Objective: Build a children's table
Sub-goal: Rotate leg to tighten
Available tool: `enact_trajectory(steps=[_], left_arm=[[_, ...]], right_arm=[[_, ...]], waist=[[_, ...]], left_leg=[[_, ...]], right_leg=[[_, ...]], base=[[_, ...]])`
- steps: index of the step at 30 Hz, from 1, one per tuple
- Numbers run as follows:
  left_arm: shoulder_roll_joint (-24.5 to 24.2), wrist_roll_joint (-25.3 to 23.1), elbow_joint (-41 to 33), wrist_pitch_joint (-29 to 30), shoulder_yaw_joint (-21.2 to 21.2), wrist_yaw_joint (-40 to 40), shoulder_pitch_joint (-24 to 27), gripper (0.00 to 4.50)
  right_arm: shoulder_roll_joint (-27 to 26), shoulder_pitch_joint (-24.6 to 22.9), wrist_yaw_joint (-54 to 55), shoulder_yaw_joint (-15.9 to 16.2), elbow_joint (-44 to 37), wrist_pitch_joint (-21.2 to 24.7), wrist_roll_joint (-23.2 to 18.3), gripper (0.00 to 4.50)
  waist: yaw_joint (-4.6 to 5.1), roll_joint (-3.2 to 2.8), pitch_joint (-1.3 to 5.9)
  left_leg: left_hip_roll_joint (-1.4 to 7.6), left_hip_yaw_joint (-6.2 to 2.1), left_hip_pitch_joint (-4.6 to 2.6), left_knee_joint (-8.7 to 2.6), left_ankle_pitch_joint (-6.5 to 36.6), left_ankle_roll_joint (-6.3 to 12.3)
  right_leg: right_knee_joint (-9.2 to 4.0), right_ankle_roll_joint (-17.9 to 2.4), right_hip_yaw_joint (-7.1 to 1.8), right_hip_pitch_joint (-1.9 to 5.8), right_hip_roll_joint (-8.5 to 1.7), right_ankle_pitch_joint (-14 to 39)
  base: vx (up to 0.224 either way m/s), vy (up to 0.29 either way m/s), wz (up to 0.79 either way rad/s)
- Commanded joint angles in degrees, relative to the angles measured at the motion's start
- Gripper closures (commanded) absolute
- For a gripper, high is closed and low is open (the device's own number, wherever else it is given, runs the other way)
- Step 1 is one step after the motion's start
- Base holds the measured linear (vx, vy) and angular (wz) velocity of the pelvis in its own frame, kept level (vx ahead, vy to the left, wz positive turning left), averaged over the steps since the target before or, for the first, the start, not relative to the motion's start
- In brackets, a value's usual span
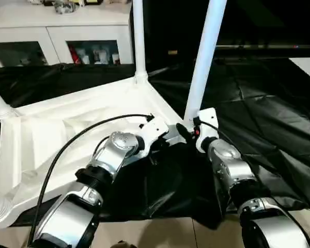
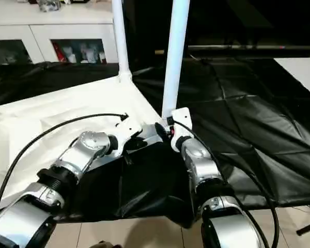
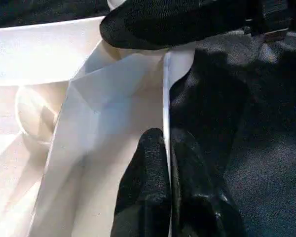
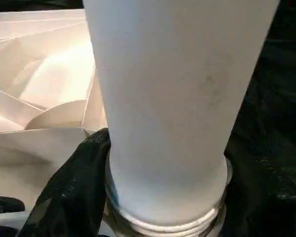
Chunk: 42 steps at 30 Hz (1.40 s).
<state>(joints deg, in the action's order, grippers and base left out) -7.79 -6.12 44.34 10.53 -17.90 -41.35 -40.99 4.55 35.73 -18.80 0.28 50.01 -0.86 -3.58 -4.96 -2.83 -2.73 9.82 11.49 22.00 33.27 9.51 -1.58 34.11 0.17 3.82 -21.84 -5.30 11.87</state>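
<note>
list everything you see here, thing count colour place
tabletop: one, white, upside down on the work table, ribbed underside up
legs: four in view, white, upright at the tabletop's corners
work table: one, draped in black cloth
cabinet: one, white with glass doors, behind the work table
left gripper: one, black fingers pinching the tabletop's thin rim
right gripper: one, black fingers around the base of the nearest leg
forearms: two, silver, reaching in from the near edge
</note>
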Motion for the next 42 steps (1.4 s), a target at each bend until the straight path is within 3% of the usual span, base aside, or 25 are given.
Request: enact_trajectory(steps=[1,3,5,7,11,13,16,19,21,25,26,28,33,38,39,42], left_arm=[[0.67,-0.35,2.10,0.05,0.70,3.30,-0.21,4.50],[0.35,-0.57,2.30,-0.25,0.63,3.02,-0.05,4.50],[-0.16,-0.86,2.35,-0.83,0.29,1.91,0.15,4.50],[-0.37,-0.89,2.20,-0.94,0.16,1.30,0.30,4.50],[-1.94,0.38,-0.61,-2.68,-0.03,-3.67,1.87,4.50],[-3.28,1.52,-3.03,-3.81,0.01,-6.86,3.20,4.50],[-4.64,2.49,-5.41,-4.38,-0.14,-10.04,4.36,4.50],[-7.76,3.82,-9.82,-4.38,-0.84,-15.88,6.33,4.50],[-10.22,5.52,-13.77,-4.14,-1.20,-21.15,8.00,4.50],[-12.26,6.91,-18.03,-3.25,-1.25,-25.08,9.72,4.50],[-12.51,7.13,-18.60,-3.04,-1.16,-25.45,9.91,4.50],[-12.56,7.22,-18.76,-2.98,-1.02,-25.39,9.98,4.50],[-12.89,7.47,-19.75,-2.44,-0.61,-25.65,10.37,4.50],[-13.20,7.53,-20.91,-1.53,-0.54,-26.04,10.75,4.50],[-13.16,7.46,-20.82,-1.58,-0.56,-26.00,10.73,4.50],[-13.12,7.21,-20.63,-1.72,-0.49,-25.75,10.81,4.50]], right_arm=[[-1.78,-1.02,-1.46,1.89,2.60,0.68,0.96,1.75],[-1.54,-0.96,-3.50,1.31,2.34,0.16,-0.14,1.75],[-0.90,-1.09,-6.03,0.85,1.34,-0.42,-1.08,1.05],[-0.59,-1.17,-6.96,0.61,0.83,-0.49,-1.46,1.05],[3.41,-1.85,-14.65,0.19,-4.01,0.92,-3.87,0.60],[7.15,-3.38,-22.19,1.92,-8.77,3.19,-4.93,0.48],[10.43,-5.13,-27.75,4.07,-12.80,4.32,-4.80,0.21],[15.13,-7.70,-34.95,5.00,-18.66,4.97,-5.85,0.15],[17.31,-8.65,-37.72,4.75,-20.58,3.50,-6.16,0.15],[18.59,-9.83,-40.57,5.36,-22.37,3.12,-6.48,0.15],[18.78,-10.25,-41.32,5.79,-23.10,3.51,-6.66,0.15],[18.89,-10.56,-41.87,6.26,-23.55,4.20,-6.72,0.15],[18.46,-11.13,-42.71,6.77,-23.95,4.26,-6.93,0.15],[17.17,-10.79,-43.40,6.55,-24.11,4.52,-7.88,0.15],[17.11,-10.74,-43.35,6.66,-23.96,4.43,-7.83,0.43],[17.06,-10.85,-43.40,6.80,-23.71,4.27,-7.86,0.63]], waist=[[0.23,0.56,2.87],[0.15,0.47,2.78],[0.02,0.70,2.83],[-0.09,0.75,2.89],[-0.47,1.05,3.07],[-0.51,1.54,3.14],[-1.19,1.62,3.32],[-1.64,1.70,3.64],[-1.71,1.61,3.97],[-1.76,1.38,4.33],[-1.71,1.49,4.21],[-1.76,1.44,4.02],[-1.67,1.58,3.53],[-1.66,1.56,3.75],[-1.70,1.55,3.85],[-1.78,1.66,3.97]], left_leg=[[3.59,-2.60,-1.91,-5.17,26.24,-2.22],[3.54,-2.53,-1.97,-5.08,26.27,-1.98],[3.57,-2.49,-1.95,-5.03,25.56,-1.40],[3.60,-2.35,-1.87,-4.98,24.51,-0.89],[3.76,-2.08,-1.45,-4.84,20.12,0.85],[3.67,-1.99,-1.10,-4.68,18.22,1.99],[3.86,-1.76,-0.96,-4.30,14.92,3.51],[3.90,-1.69,-0.54,-3.90,10.86,4.73],[3.77,-1.54,-0.50,-3.46,7.78,5.80],[3.78,-1.45,0.01,-2.55,3.73,8.45],[3.79,-1.40,-0.01,-2.54,4.02,8.67],[3.77,-1.33,-0.15,-2.59,5.69,8.57],[3.93,-1.47,-0.49,-3.27,11.26,4.92],[3.83,-1.47,-0.48,-3.13,9.96,4.63],[3.78,-1.46,-0.40,-3.01,8.85,4.98],[3.70,-1.39,-0.38,-2.76,7.22,5.95]], right_leg=[[-5.55,-9.11,-2.55,0.44,-4.47,23.08],[-5.67,-9.35,-2.64,0.39,-4.53,23.32],[-5.69,-9.33,-2.68,0.51,-4.60,23.32],[-5.61,-9.59,-2.71,0.59,-4.55,22.34],[-5.19,-10.40,-2.79,1.09,-4.58,18.28],[-5.01,-10.75,-2.66,1.45,-4.54,17.73],[-4.64,-10.88,-2.63,1.50,-4.40,15.94],[-3.85,-11.61,-2.57,1.69,-4.31,11.72],[-3.15,-13.18,-2.45,1.61,-4.05,6.71],[-1.69,-15.77,-2.34,1.22,-3.64,-2.09],[-1.77,-15.91,-2.29,1.11,-3.57,-2.03],[-2.03,-15.81,-2.31,1.08,-3.61,0.32],[-3.05,-13.89,-2.57,1.02,-3.97,10.08],[-2.74,-13.86,-2.62,1.12,-3.91,7.76],[-2.56,-14.11,-2.59,1.18,-3.89,6.34],[-2.25,-14.63,-2.50,1.21,-3.81,4.01]], base=[[0.000,0.000,0.00],[0.000,0.000,0.00],[0.000,0.000,0.00],[0.000,0.000,0.00],[0.000,0.000,0.00],[0.000,0.000,0.00],[0.000,0.000,0.00],[0.017,-0.007,-0.01],[0.000,0.000,0.00],[0.000,0.000,0.00],[0.000,0.000,0.00],[0.000,0.000,0.00],[0.000,0.000,0.00],[0.000,0.000,0.00],[0.000,0.000,0.00],[0.000,0.000,0.00]])
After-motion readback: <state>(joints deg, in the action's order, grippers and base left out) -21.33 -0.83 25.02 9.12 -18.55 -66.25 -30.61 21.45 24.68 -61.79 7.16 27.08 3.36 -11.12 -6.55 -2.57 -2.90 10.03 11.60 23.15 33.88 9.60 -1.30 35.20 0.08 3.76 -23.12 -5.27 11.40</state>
